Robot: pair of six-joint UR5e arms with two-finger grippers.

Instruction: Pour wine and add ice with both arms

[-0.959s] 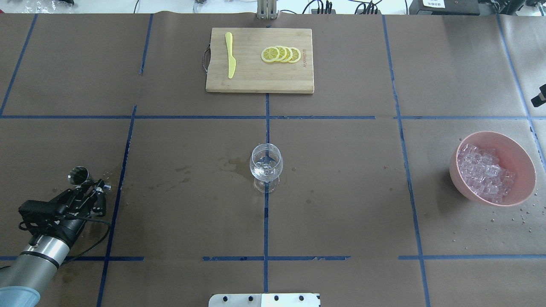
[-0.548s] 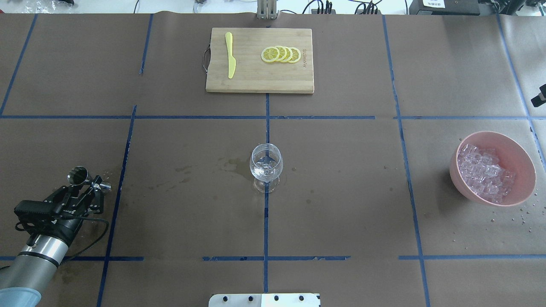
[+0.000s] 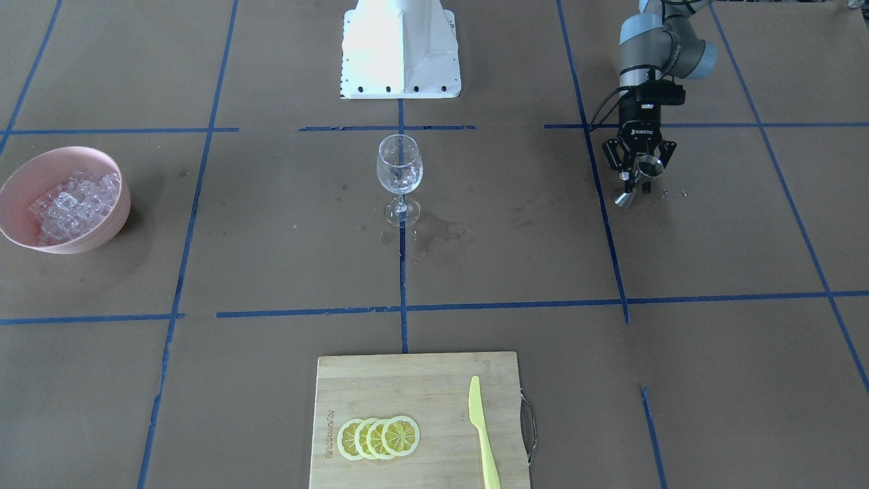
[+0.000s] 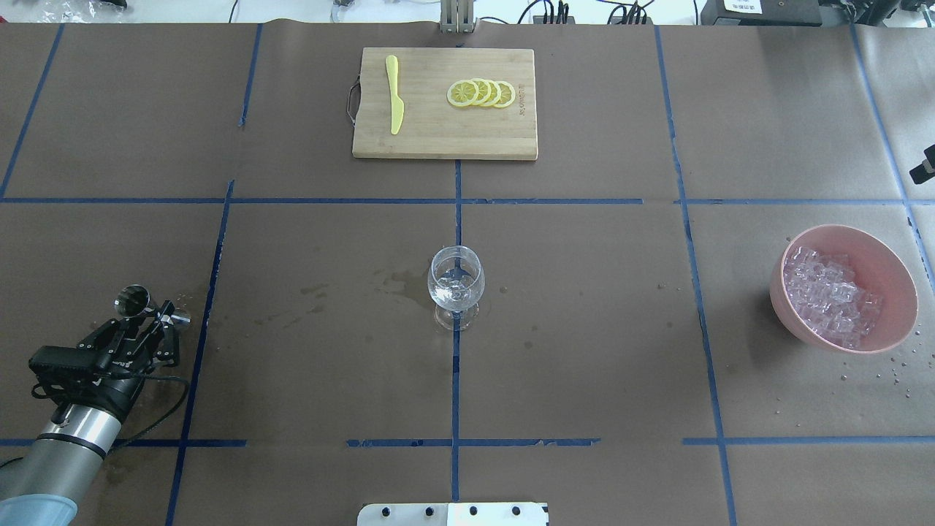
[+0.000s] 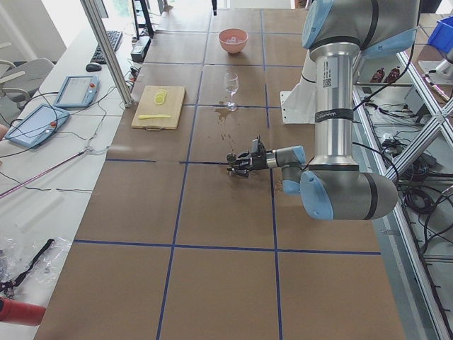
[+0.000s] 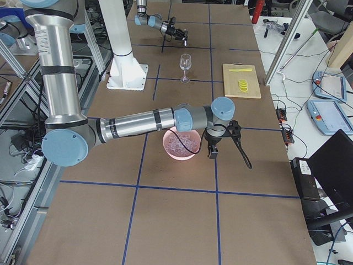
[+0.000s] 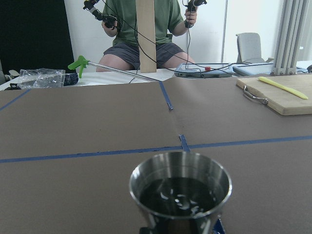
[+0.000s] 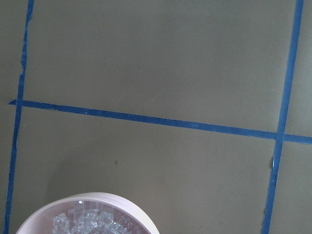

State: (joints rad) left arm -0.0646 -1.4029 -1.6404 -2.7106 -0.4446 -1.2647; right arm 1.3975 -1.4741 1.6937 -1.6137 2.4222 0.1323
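A clear wine glass stands at the table's middle with a little clear liquid in it; it also shows in the front view. My left gripper is low at the near left, shut on a steel jigger, which fills the left wrist view, wet inside. The front view shows this gripper too. The ice lies heaped in a pink bowl at the right. My right gripper hangs high beside the bowl, and I cannot tell whether it is open. The right wrist view shows the ice at its bottom edge.
A bamboo cutting board at the far middle carries a yellow knife and several lemon slices. Wet stains lie left of the glass. Droplets dot the paper near the bowl. The white base block stands at the robot's edge.
My left arm has barely moved. The jigger has stayed at nearly the same spot. Nothing else has moved.
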